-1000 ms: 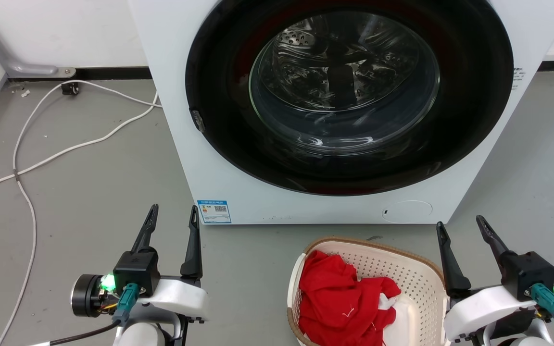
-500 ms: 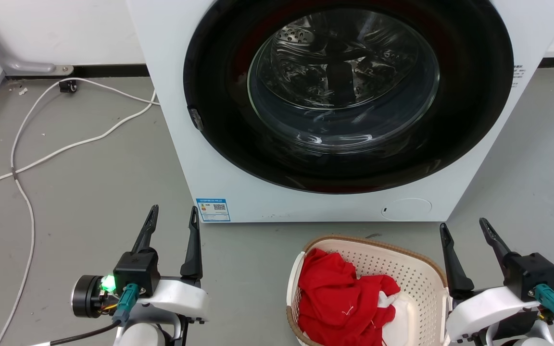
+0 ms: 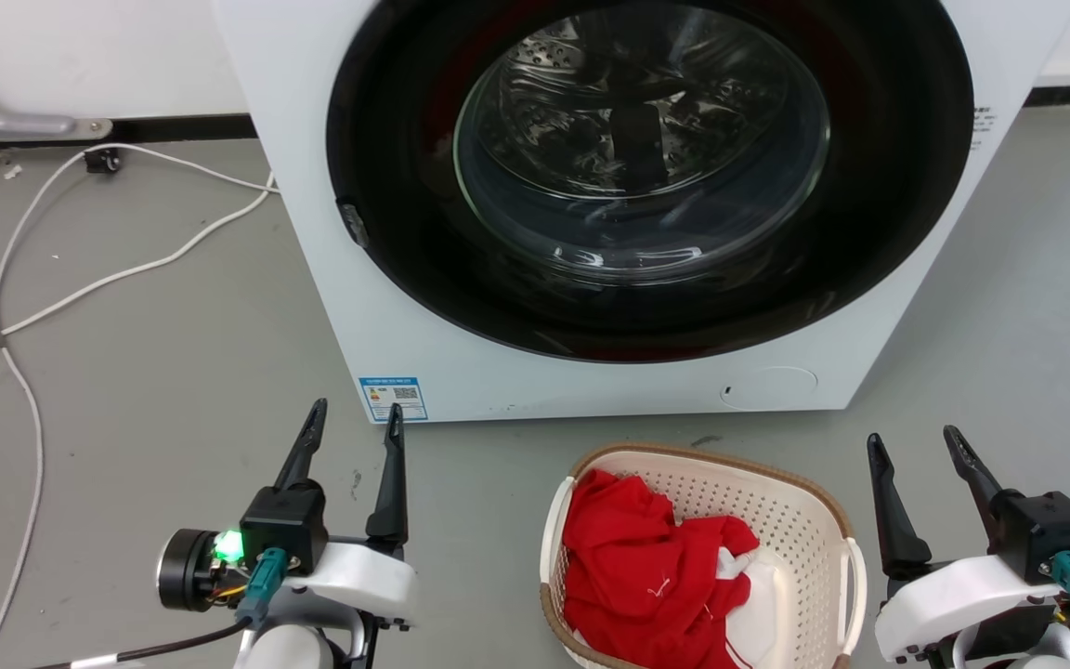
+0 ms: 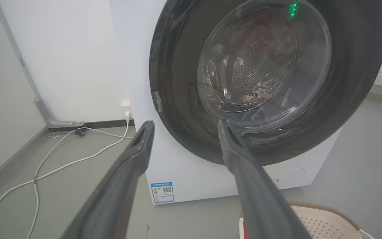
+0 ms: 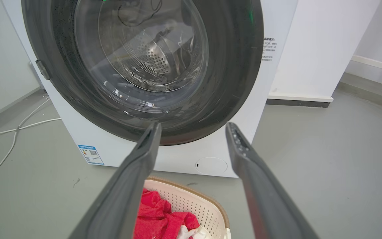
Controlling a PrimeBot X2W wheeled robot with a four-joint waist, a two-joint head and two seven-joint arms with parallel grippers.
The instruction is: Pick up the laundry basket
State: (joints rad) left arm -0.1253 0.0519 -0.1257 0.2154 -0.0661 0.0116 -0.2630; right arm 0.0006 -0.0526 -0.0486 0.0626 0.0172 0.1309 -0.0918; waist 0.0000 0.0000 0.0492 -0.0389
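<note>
Grey floor (image 3: 154,390) is running across the whole scene. White washing machine (image 3: 312,232) is standing at the far centre, w/ its round dark door facing the robot & the shiny drum showing thru the glass. The laundry basket (image 3: 767,511) is sitting on the floor just in front of the machine, near centre-right, upright, not lifted. Red clothes (image 3: 646,576) are lying inside, filling its left half, w/ a bit of white cloth (image 3: 741,567) poking out.

Left gripper (image 3: 356,409) is hovering near left, well apart from the basket, fingers spread & holding nothing, pointing fwd at the machine. Right gripper (image 3: 911,435) is hanging near right, just beside the basket's right handle, fingers also spread & empty.

White cable (image 3: 161,256) is trailing over the floor far left. Small blue sticker (image 3: 393,398) is sitting on the machine's lower left corner.
</note>
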